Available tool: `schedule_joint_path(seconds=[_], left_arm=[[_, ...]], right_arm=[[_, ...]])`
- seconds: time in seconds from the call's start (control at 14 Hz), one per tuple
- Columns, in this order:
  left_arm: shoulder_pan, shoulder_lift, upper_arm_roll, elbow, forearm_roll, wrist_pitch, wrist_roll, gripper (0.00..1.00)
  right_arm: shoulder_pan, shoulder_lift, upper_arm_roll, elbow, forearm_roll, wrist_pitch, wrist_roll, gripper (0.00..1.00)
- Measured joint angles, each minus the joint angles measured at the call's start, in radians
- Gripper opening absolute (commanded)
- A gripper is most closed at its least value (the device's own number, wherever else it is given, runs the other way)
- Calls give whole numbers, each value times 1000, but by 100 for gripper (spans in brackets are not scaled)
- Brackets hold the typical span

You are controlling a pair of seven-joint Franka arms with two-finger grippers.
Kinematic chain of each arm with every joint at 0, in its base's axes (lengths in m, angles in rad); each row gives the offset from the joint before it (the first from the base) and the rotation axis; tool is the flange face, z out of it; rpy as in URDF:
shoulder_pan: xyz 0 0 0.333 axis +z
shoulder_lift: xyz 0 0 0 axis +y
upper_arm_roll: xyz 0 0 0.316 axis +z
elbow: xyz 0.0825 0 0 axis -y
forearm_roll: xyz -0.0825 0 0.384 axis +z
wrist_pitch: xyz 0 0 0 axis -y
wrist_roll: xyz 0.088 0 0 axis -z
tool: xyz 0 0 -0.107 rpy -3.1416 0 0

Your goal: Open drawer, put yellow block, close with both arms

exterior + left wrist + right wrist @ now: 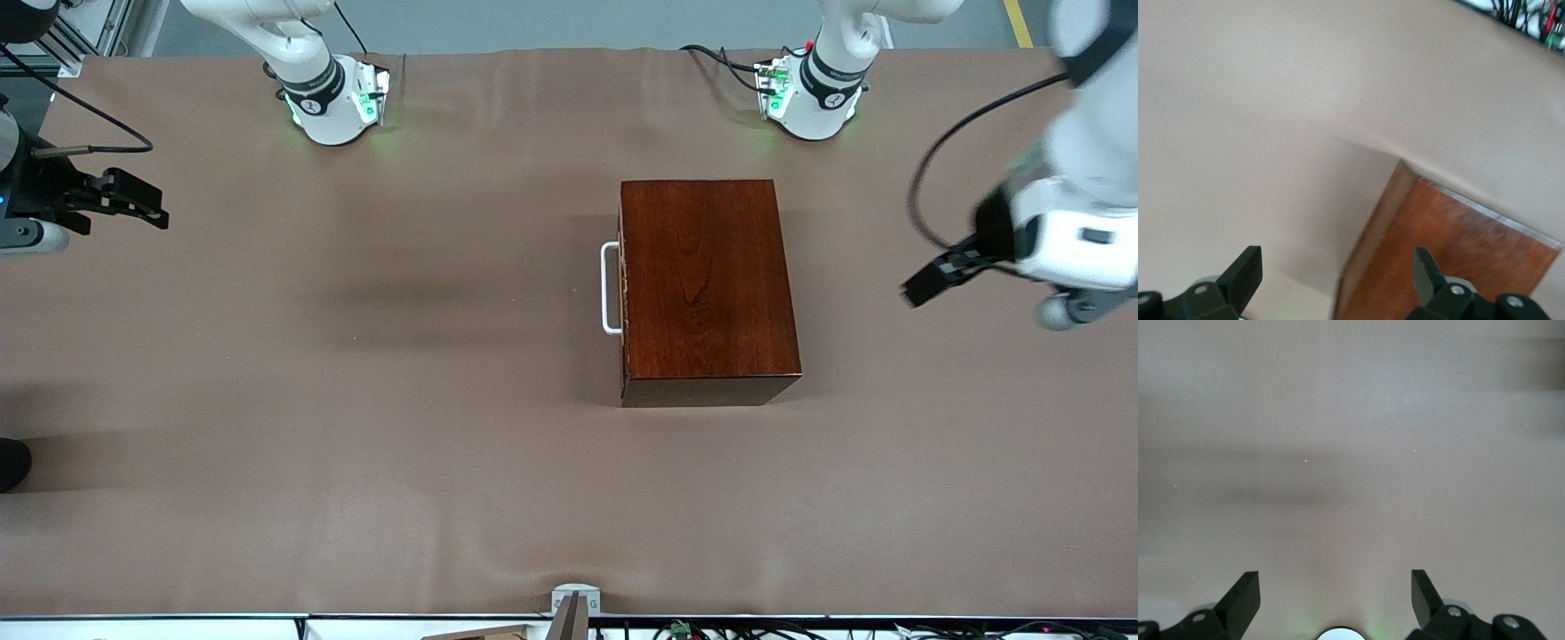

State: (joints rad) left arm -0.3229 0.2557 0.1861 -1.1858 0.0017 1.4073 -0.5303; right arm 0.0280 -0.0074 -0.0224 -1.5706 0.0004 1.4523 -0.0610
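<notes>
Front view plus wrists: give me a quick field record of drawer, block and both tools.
drawer: shut, in the wooden box, handle facing the right arm's end
yellow block: not visible in any view
left tool: open, empty, in the air over the table beside the box
right tool: open, empty, over bare table at the right arm's end

White jointed arms [1080, 133] with black joint bands, green-lit round bases [333, 102], black two-finger grippers [133, 200], trailing black cables [942, 160]

You've got a glossy reddish-brown wood box [707, 284] with a smooth white bar handle [610, 288], matt brown paper-like table cover [356, 400], slightly wrinkled.
</notes>
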Motion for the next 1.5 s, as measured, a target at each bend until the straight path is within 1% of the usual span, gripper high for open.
schedule_joint_path(seconds=[0.14, 0.29, 0.36, 0.57, 0.71, 0.86, 1.0, 1.5], left_arm=[[38, -11, -7, -6, 0, -19, 93, 100], [74, -46, -23, -38, 0, -27, 174, 100], [110, -75, -42, -65, 0, -28, 225, 100], [248, -187, -132, -170, 0, -31, 320, 100], [293, -262, -150, -239, 0, -31, 411, 100], [317, -313, -152, -296, 0, -31, 482, 100], [325, -341, -153, -326, 9, -29, 514, 100], [325, -348, -181, -330, 22, -22, 520, 100]], right_arm=[[0, 0, 0, 0, 0, 0, 0, 100], [0, 0, 0, 0, 0, 0, 0, 100], [0, 0, 0, 0, 0, 0, 0, 100], [0, 0, 0, 0, 0, 0, 0, 100], [0, 0, 0, 0, 0, 0, 0, 100], [0, 0, 0, 0, 0, 0, 0, 100], [0, 0, 0, 0, 0, 0, 0, 100], [2, 0, 1, 0, 0, -1, -1, 100]])
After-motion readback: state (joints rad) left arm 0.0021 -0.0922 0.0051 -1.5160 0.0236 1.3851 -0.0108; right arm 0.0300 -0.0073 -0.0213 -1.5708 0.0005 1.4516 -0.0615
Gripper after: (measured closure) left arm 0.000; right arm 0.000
